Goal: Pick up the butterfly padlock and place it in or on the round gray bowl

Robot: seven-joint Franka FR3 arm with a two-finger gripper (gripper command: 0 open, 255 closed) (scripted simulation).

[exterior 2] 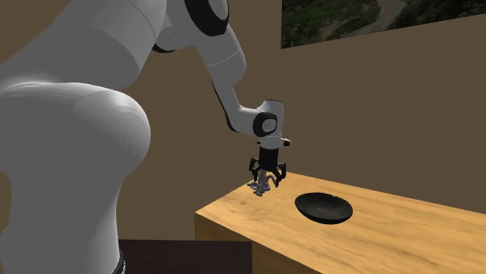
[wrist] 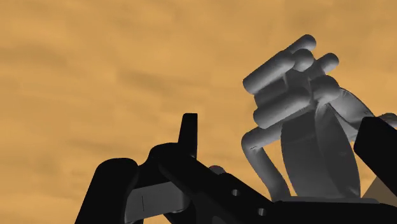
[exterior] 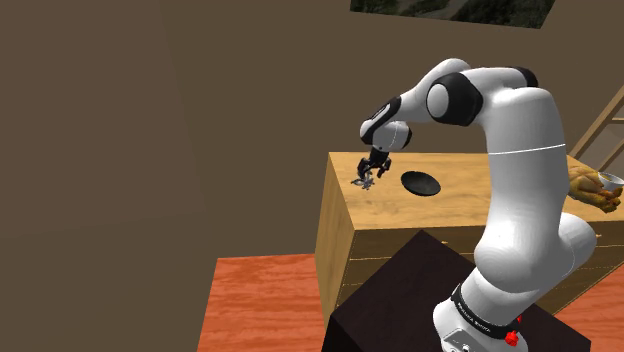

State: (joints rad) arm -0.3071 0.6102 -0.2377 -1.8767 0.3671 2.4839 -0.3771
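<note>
Wood tabletop (exterior: pixel 480 205), brown walls behind, reddish floor (exterior: pixel 262 300) below. Arm (exterior: pixel 520 170) rises from dark stand (exterior: pixel 400 290) at approx 5 o'clock in shoulder view. Elbow is up high, forearm runs twd 9 o'clock, and wrist is bent so gripper (exterior: pixel 374 172) pts down at 6 o'clock, low over the top near its 9 o'clock edge.

Fingers (wrist: pixel 188 130) stand apart, not clenched. Grey butterfly padlock (wrist: pixel 299 121) sits btwn them, close vs one finger w/ a visible gap to the other, so not grasped. It looks to rest on the tabletop right under gripper.

Wrist view: its long axis runs roughly crosswise to the line joining the fingers. Bundle of short rods at far end; curved wing plates + bent bar at end nearer the palm.

Black round bowl (exterior 2: pixel 323 207) on same top, abt 4 o'clock from padlock in 2nd ext view, near but apart.
</note>
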